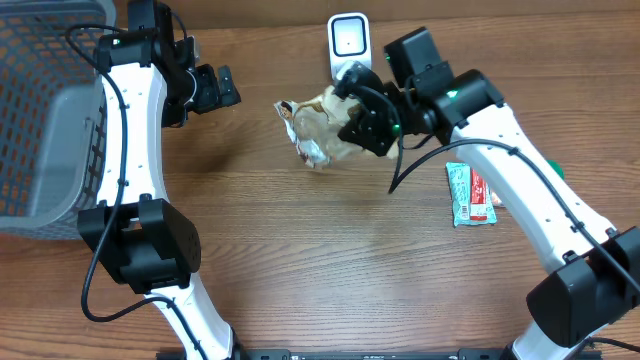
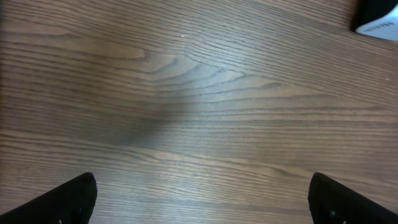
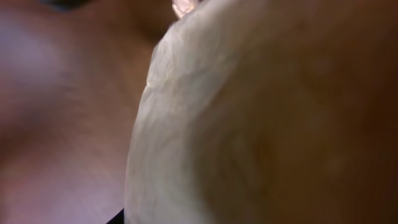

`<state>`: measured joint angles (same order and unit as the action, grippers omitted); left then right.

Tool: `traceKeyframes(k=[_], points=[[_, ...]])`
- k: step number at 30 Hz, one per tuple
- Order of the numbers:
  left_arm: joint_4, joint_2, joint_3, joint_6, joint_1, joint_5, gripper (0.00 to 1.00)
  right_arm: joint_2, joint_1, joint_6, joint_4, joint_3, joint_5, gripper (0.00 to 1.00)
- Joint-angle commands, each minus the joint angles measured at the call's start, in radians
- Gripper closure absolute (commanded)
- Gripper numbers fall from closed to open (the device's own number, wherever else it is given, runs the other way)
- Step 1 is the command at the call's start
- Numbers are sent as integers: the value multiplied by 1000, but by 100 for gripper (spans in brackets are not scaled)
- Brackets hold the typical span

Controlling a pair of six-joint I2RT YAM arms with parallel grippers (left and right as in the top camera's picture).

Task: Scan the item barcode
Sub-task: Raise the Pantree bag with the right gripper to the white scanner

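Note:
The item, a crumpled beige and white snack bag [image 1: 318, 125], hangs over the table just below the white barcode scanner [image 1: 348, 38]. My right gripper [image 1: 358, 122] is shut on the bag's right side. In the right wrist view the bag [image 3: 249, 118] fills the right two thirds of the frame, blurred, and hides the jaws. My left gripper [image 1: 218, 88] is off to the left, open and holding nothing. In the left wrist view its fingertips [image 2: 74, 196] stand far apart over bare wood, with a corner of the scanner [image 2: 379, 23] at the top right.
A grey mesh basket [image 1: 45, 120] stands at the left edge of the wooden table [image 1: 300, 250]. A green and red wrapped bar [image 1: 469, 194] lies flat at the right, under the right arm.

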<state>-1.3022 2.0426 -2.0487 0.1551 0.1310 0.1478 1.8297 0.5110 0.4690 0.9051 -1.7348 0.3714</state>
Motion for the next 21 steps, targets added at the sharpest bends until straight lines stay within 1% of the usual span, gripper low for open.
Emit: traceKeyframes(k=[1, 3, 6, 13, 17, 21], points=[[1, 3, -15, 10, 0, -32, 0, -21, 33, 121, -62, -28, -276, 93], [1, 3, -15, 10, -1, -32, 0, -21, 47, 175, -131, -27, -372, 94], [1, 4, -15, 10, -1, -32, 0, -21, 55, 231, -257, -27, -466, 94], [1, 3, -15, 10, -1, -32, 0, -11, 55, 282, -484, -26, -508, 94], [1, 4, -15, 10, 0, -32, 0, 28, 55, 369, -613, -26, -584, 94], [1, 3, -15, 10, -1, -32, 0, 82, 54, 426, -737, -26, -662, 94]])
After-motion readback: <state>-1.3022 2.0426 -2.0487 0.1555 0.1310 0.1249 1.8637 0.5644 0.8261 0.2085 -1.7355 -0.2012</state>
